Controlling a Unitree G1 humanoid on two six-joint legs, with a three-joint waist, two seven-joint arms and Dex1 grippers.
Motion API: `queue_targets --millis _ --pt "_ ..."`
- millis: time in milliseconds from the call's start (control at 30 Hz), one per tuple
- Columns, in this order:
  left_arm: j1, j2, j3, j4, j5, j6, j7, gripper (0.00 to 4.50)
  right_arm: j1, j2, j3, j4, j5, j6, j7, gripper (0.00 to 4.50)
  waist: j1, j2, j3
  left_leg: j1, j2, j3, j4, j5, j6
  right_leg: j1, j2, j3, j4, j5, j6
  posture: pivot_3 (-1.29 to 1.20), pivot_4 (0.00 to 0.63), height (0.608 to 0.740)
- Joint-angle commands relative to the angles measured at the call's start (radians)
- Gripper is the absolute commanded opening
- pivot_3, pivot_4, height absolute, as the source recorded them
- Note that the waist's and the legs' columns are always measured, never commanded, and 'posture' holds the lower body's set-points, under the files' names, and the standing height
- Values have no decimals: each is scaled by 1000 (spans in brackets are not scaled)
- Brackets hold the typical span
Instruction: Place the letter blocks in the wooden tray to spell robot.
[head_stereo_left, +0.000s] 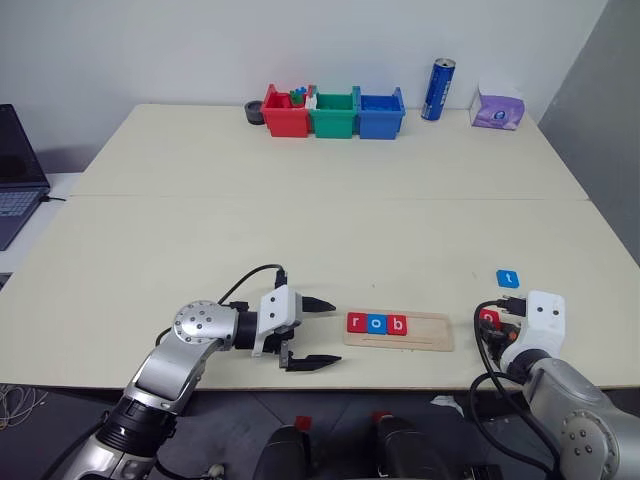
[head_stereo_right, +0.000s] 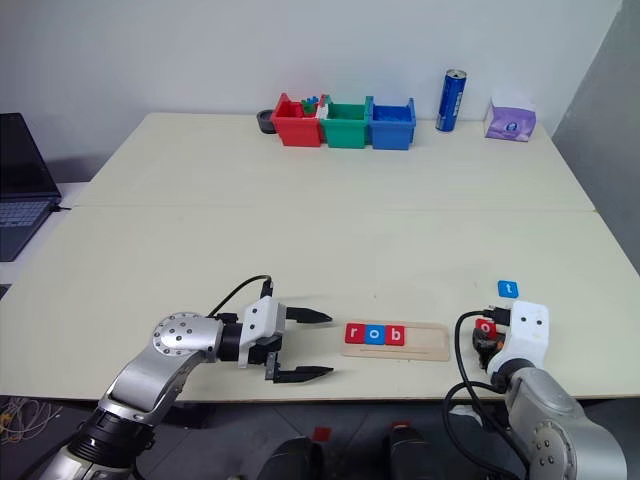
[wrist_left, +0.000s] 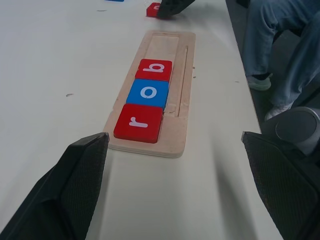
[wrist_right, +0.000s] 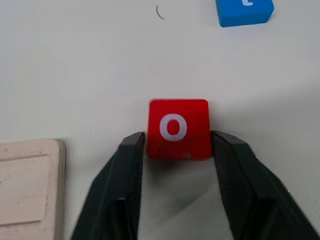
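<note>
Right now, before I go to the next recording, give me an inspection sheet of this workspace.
Surface: pale table, a seam running across it.
Job's things: wooden tray near the front edge holds red r, blue o, red b; its right part is unfilled. Red o block lies on the table right of the tray; blue t block lies beyond it.
Clutter: red, green and blue bins, a black round object, blue can, tissue pack at the far edge.
Grippers: left gripper open, left of the tray; right gripper fingers flank the red o.
Cables: black cables on both wrists.
Surroundings: laptop at left; a person's legs beside the table.
</note>
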Motion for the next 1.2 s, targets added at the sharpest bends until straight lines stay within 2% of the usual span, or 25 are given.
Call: queue_targets --millis 33,100,133,367,467,567,700,733,800,1000,1200 --pt "-11 -3 10 -6 -3 -23 2 4500 15 13 16 -9 -28 -28 -19 3533 0 0 0 0 0 0 0 0 0 0 0 0 0 0 0 0 150 740" --pt "-11 -3 10 -4 -1 -25 1 4500 12 22 21 -25 -43 -53 -33 4254 -1 0 0 0 0 0 0 0 0 0 0 0 0 0 0 0 150 740" --pt "-10 -3 11 -3 -1 -27 1 4500 10 12 26 -35 -52 -70 -35 4478 -1 0 0 0 0 0 0 0 0 0 0 0 0 0 0 0 150 740" --pt "-8 -1 12 3 0 -35 3 4500 -37 -123 17 -53 -86 -174 18 4478 -1 0 0 0 0 0 0 0 0 -1 0 0 0 0 0 0 150 740" --pt "-11 -2 14 7 0 -36 3 4500 -105 -257 -36 51 -3 -205 187 4478 -1 0 1 0 -1 1 0 0 0 -1 0 0 0 0 0 0 150 740" --pt "-15 -3 13 7 -2 -34 2 4500 -149 -495 -33 168 90 -261 465 4478 -1 0 2 0 -1 1 0 0 0 0 0 -1 0 0 0 0 150 740" --pt "-22 -3 12 0 -5 -23 2 4500 -65 -799 44 255 117 -428 818 4478 4 -1 3 -1 -2 1 -1 0 1 0 0 -2 -2 0 0 0 150 740" --pt "-25 -3 12 -1 -6 -20 3 4500 -21 -863 65 261 114 -487 914 4478 6 -1 3 -2 -2 0 -1 -1 1 0 0 -2 -3 -1 -1 0 150 740" --pt "-28 -2 14 -2 -5 -16 5 4500 23 -946 112 310 82 -579 1008 4478 6 -2 3 -3 -2 -2 -1 -1 1 0 1 -4 -3 -1 -1 0 150 740" --pt "-22 18 29 4 4 -21 14 4500 -84 -991 251 536 -41 -815 1081 4478 -4 -4 5 0 -1 1 1 -1 1 0 1 -1 -1 0 1 0 150 740" --pt "-7 50 38 37 24 -64 7 4500 -191 -967 353 675 -102 -889 1124 4478 0 -5 5 1 -1 2 1 -1 1 1 0 -2 -1 0 1 0 150 740"
